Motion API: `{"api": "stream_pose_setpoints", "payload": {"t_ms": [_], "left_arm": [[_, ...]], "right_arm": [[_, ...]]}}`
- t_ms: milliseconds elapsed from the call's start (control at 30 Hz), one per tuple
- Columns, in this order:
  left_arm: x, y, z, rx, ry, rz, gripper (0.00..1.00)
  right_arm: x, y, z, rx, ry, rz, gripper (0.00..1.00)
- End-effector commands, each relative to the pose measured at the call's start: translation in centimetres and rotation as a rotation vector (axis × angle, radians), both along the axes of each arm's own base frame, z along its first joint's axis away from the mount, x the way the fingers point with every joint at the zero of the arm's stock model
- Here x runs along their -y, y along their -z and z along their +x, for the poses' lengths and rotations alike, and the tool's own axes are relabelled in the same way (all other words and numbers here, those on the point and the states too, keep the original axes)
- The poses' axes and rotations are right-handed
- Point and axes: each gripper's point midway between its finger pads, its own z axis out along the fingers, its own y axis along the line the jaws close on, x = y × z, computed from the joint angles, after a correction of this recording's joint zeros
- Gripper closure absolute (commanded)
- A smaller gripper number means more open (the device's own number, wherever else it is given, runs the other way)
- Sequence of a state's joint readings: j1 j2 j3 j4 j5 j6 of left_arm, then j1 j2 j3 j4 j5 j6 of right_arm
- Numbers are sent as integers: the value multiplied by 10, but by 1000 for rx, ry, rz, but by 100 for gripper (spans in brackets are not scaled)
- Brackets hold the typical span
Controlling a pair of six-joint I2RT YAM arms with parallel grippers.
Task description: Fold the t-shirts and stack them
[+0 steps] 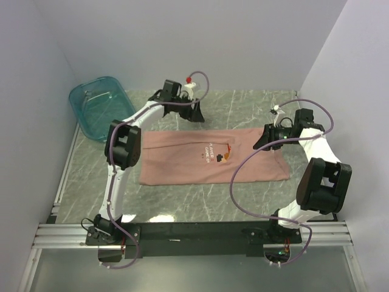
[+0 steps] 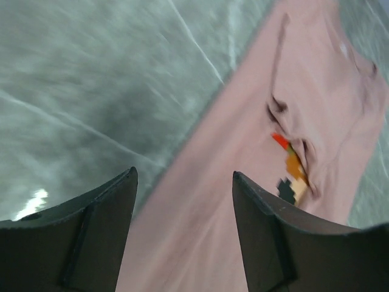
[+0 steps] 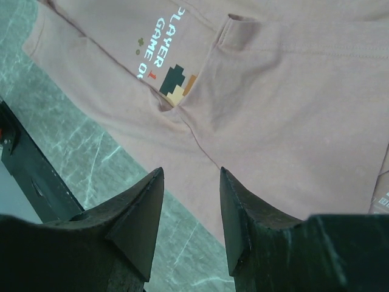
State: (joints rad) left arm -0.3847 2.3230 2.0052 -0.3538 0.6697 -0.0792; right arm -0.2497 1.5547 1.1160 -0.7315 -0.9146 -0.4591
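While both arms reached out over the marbled green surface, we saw the dusty-pink t-shirt lying flat at its centre as a long band, its length running from 9 o'clock to 3 o'clock in the top view. Its pixel-art chest graphic sat just right of the middle, with small white text beside it, and a wrinkle ran through the cloth at the graphic. The left pincer hung just past the shirt's 12 o'clock edge. Its wrist view showed the jaws spread apart with nothing between them, and the shirt's edge and bare surface below. The right pincer hovered over the shirt's 3 o'clock end, pointing toward 9 o'clock. Its jaws stood parted too, gripping nothing, with pink fabric visible through the gap. A translucent teal plastic tub rested at 10 o'clock, well apart from the shirt.
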Motion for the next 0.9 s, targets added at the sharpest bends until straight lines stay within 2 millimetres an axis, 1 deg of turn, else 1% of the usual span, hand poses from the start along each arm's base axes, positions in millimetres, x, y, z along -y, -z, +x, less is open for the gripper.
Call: {"api": "stream_pose_setpoints", "payload": {"t_ms": [0,33,67,100,167,200,400,533,567,633,667,767,800,867], "left_arm": [[36,-31,-18,130,207,-135,29],[49,-27,-22,133,225,-130,29],[56,-34,-15,166,227,-133,29],[60,-27,-12,155,211,-140,30],[65,-25,-7,161,193,-154,31],[67,-14,-6,147,194,-145,33],[76,19,-15,96,185,-106,37],[88,38,-26,61,182,-76,40],[87,44,-24,68,167,-51,40],[90,53,-27,59,158,-24,39],[88,58,-25,61,139,-5,39],[85,68,-24,57,118,26,39],[85,68,-24,55,119,29,39],[84,74,-30,42,138,38,39]], "right_arm": [[3,-12,2,58,18,-3,51],[4,-11,2,54,19,-4,51],[5,-10,2,51,23,-4,51],[6,-9,3,48,26,-3,51],[7,-9,4,43,28,2,51],[7,-7,3,36,30,4,51],[7,-4,3,28,32,9,51],[7,-5,2,28,31,15,51],[6,-7,2,30,30,17,51],[6,-8,1,33,28,19,51],[5,-9,0,37,25,21,51],[4,-9,-3,38,23,24,51],[4,-9,-3,37,22,24,51],[3,-8,-5,34,20,24,51]]}}
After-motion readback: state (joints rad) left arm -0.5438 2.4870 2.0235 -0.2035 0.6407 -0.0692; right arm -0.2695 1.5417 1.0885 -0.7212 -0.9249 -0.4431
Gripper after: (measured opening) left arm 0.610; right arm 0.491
